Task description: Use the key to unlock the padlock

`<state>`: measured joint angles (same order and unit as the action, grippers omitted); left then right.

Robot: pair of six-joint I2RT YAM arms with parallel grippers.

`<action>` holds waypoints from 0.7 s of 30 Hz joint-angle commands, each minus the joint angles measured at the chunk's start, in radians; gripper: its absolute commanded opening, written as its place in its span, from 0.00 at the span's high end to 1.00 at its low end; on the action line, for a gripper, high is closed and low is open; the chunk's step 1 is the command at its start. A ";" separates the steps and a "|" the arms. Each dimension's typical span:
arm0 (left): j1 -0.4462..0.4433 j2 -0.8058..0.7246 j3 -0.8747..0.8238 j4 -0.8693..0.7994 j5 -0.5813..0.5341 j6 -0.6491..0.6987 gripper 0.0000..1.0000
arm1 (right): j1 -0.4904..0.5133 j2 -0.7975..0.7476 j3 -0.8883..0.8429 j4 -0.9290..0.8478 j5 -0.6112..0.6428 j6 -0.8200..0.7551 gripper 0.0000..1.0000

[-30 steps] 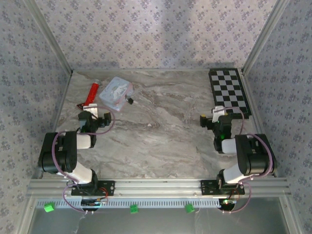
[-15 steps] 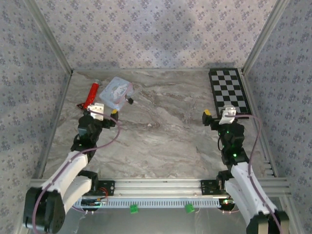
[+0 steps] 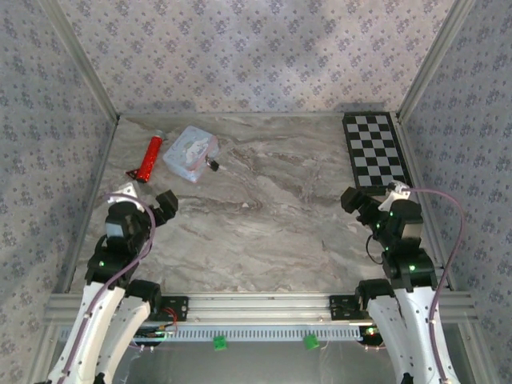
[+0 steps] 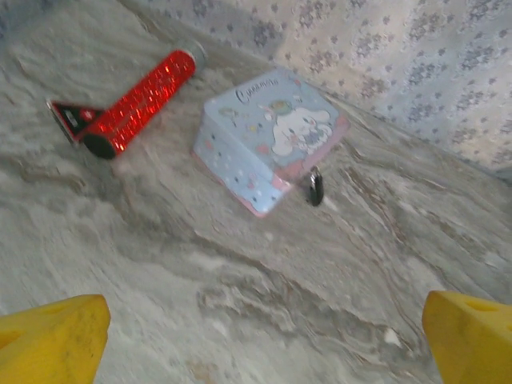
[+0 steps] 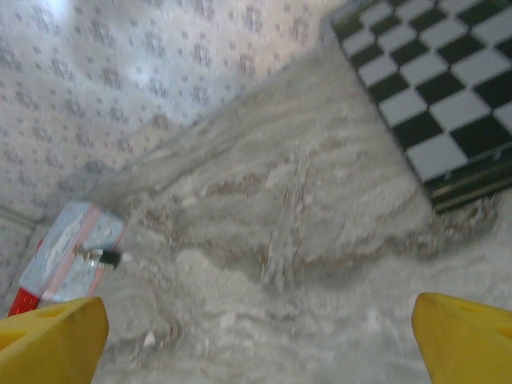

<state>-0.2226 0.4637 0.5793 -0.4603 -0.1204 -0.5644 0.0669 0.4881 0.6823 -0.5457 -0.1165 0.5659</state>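
Observation:
The padlock (image 3: 213,165) is a tiny dark lock lying on the marble table against the right side of the pastel cartoon tin (image 3: 190,154). It also shows in the left wrist view, padlock (image 4: 316,188) beside tin (image 4: 272,140), and in the right wrist view, padlock (image 5: 104,258) beside tin (image 5: 72,260). I cannot make out a separate key. My left gripper (image 3: 144,198) hovers open, near and left of the tin, its yellow fingertips (image 4: 48,340) wide apart. My right gripper (image 3: 374,194) hovers open at the right, fingertips (image 5: 468,340) spread, nothing between them.
A red glittery tube (image 3: 148,158) lies left of the tin, close to the left wall. A black-and-white checkerboard (image 3: 376,148) lies flat at the back right. Patterned walls close off the left, back and right sides of the table (image 3: 272,216).
Both arms have unfolded from their tucked pose and the wrists have lifted. The left gripper has drifted a little nearer and leftward, the right slightly rightward. The padlock, tin and tube have not moved.

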 commanded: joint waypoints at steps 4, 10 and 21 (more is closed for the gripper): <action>0.016 0.040 -0.051 0.018 0.264 -0.048 0.00 | 0.085 0.183 0.127 -0.390 0.049 0.031 0.01; -0.022 0.215 -0.139 0.153 0.405 -0.083 0.00 | 0.237 0.206 0.065 -0.487 0.130 0.171 0.05; -0.228 0.235 -0.207 0.273 0.363 0.010 0.00 | 0.399 0.295 -0.097 -0.379 0.162 0.383 0.21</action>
<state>-0.4431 0.7090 0.3851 -0.2417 0.2180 -0.6128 0.4484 0.7536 0.5991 -0.9611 0.0154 0.8822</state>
